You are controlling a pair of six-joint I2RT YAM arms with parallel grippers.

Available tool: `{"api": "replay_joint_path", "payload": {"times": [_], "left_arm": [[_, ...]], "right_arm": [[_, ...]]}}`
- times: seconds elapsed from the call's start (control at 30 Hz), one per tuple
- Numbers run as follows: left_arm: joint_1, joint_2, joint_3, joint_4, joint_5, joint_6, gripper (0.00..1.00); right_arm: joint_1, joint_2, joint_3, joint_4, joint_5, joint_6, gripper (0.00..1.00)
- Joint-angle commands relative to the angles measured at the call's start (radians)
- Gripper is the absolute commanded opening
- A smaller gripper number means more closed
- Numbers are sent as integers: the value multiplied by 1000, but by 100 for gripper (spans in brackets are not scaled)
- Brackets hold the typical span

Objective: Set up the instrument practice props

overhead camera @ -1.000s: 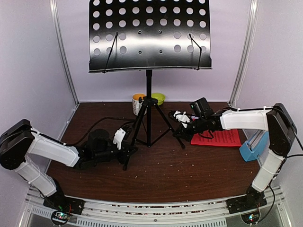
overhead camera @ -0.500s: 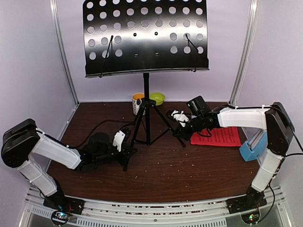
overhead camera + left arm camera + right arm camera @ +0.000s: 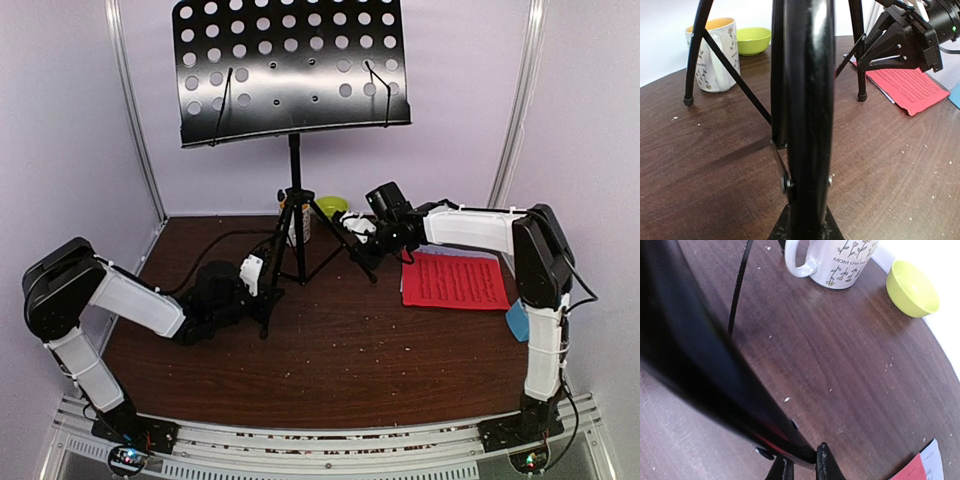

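**Item 1 – left gripper** (image 3: 262,290): jaws closed around a front leg of the music stand (image 3: 290,70), low down near the foot. The wrist view is filled by that black leg.

**Item 2 – right gripper** (image 3: 352,232): jaws likewise clamped on the stand's opposite leg, partway up it.

**Item 3 – music stand:** black folding tripod with a perforated desk. It stands at the back of the table (image 3: 350,370), left of centre, between the two arms. The desk looks slightly askew from above.

**Item 4 – red sheet-music page** (image 3: 455,282): flat on the table right of the stand, well apart from it and not yet on the desk.

**Item 5 – light-blue metronome** (image 3: 514,322): at the right edge, mostly hidden behind the right arm.

**Item 6 – bystanders:** mug (image 3: 715,55) and green bowl (image 3: 754,40), just behind the tripod.

**Handling note (judgement):** the step appears to be placing the stand.
- Both arms should travel together at matched speed, so the legs neither splay nor twist.
- The pole should be kept vertical.
- The rear foot should stay clear of the mug.
- The grip should be released only when all three feet rest flat, one gripper at a time.
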Motion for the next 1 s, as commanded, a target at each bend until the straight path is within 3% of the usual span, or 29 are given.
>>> {"api": "replay_joint_path", "payload": {"times": [0.0,0.23,0.8,0.87,0.97], "left_arm": [[47,66,-12,-202,-93,-85,0],[101,76,-4,-203,-94,-92,0],[99,128,84,-214,-18,-88,1],[99,135,86,-208,-15,-94,2],[97,133,91,-207,-7,-96,12]], "right_arm": [[-63,48,129,27,127,71,0],[-63,114,216,41,125,75,0],[-46,198,338,67,177,86,0],[-46,194,328,73,181,87,0],[-46,175,306,80,173,89,9]]}}
